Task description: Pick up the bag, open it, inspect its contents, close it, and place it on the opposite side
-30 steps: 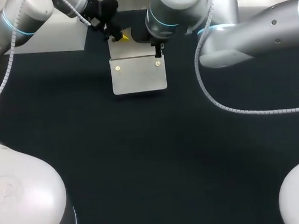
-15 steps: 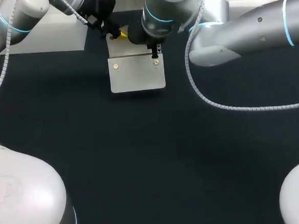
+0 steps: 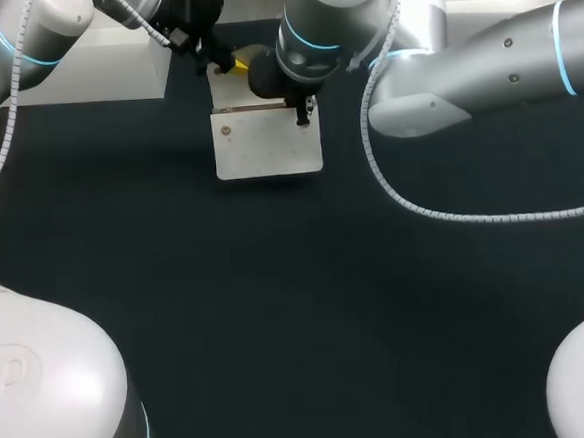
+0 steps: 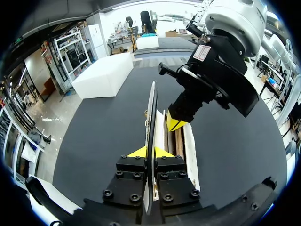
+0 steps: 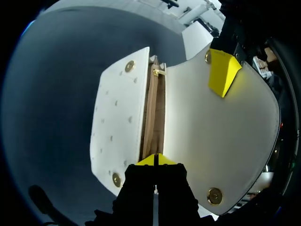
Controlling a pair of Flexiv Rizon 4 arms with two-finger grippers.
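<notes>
While the bag (image 3: 267,146) stands open: you are at the inspecting step, by my reading, with closing and the carry across not yet done
Bag: white, at the far middle of the desk (image 3: 298,309), front panel (image 5: 117,117) on the near side of the mouth; whether it rests on the desk or hangs just above it, I cannot tell
Left end effector (image 4: 150,151): pinched narrow on the flap (image 4: 151,108), which runs edge-on between its fingers
Right end effector (image 5: 155,160): tips close together, pushed into the bag's mouth, beside the tan lining (image 5: 153,113)
Mouth: only a narrow slot shows; what lies inside cannot be made out
Do it well: draw the flap gently away from the front panel so the slot widens, and use the right tips as a steady anchor
Care: pull square to the flap's fold; a twist would likely skew the bag or slip a pinch
Closing: line the flap's snaps (image 5: 215,195) over the front panel's snaps (image 5: 129,66) before you press
</notes>
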